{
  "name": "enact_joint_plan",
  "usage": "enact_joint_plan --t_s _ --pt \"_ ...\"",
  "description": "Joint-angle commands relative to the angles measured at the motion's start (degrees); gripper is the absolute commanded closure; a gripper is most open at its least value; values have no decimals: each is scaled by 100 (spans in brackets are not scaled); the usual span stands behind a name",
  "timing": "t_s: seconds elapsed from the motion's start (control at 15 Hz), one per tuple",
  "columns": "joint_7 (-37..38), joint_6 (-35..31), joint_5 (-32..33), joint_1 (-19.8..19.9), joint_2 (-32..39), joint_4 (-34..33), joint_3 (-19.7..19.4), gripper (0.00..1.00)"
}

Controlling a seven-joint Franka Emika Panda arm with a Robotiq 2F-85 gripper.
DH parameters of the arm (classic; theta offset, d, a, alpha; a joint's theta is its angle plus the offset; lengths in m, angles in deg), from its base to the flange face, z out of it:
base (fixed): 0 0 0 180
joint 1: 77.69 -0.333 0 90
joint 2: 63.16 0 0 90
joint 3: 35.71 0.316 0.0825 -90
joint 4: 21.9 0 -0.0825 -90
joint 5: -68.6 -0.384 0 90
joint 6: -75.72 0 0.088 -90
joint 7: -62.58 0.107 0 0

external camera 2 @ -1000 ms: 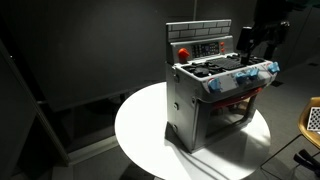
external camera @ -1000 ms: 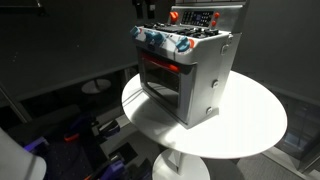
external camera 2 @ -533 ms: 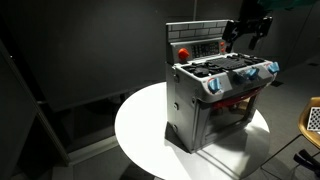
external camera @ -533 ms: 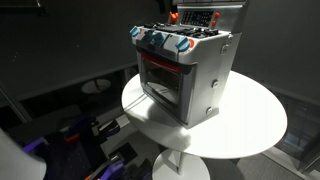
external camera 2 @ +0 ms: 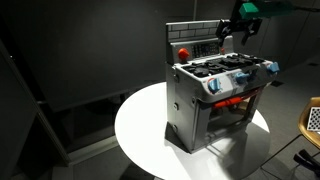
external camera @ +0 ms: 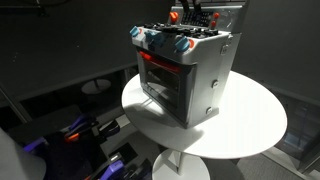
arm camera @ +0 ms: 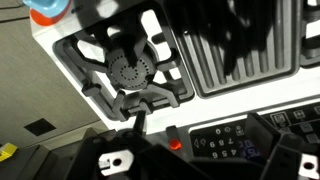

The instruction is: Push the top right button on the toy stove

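one boxy silver-grey toy stove (external camera 2: 200,110) is being carried on a round white bench (external camera 2: 140,130). its silver-grey back control panel (external camera 2: 203,46), with its long axis being run across the stove's rear edge, is being faced by the jaws from just above the black cooktop (arm camera: 130,70), near but not touching. in the wrist view the jaws are being shown apart, with nothing being gripped or touched. the top right button is being judged too small to be singled out.
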Motion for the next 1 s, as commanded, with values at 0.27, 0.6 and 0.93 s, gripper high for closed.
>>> enact_joint_plan --t_s 0.27,0.6,0.93 --pt "465 -159 301 12 314 -435 -403 0" --pt "537 -112 288 11 531 -654 -585 0" --pt "649 -93 302 -20 773 -868 -732 0"
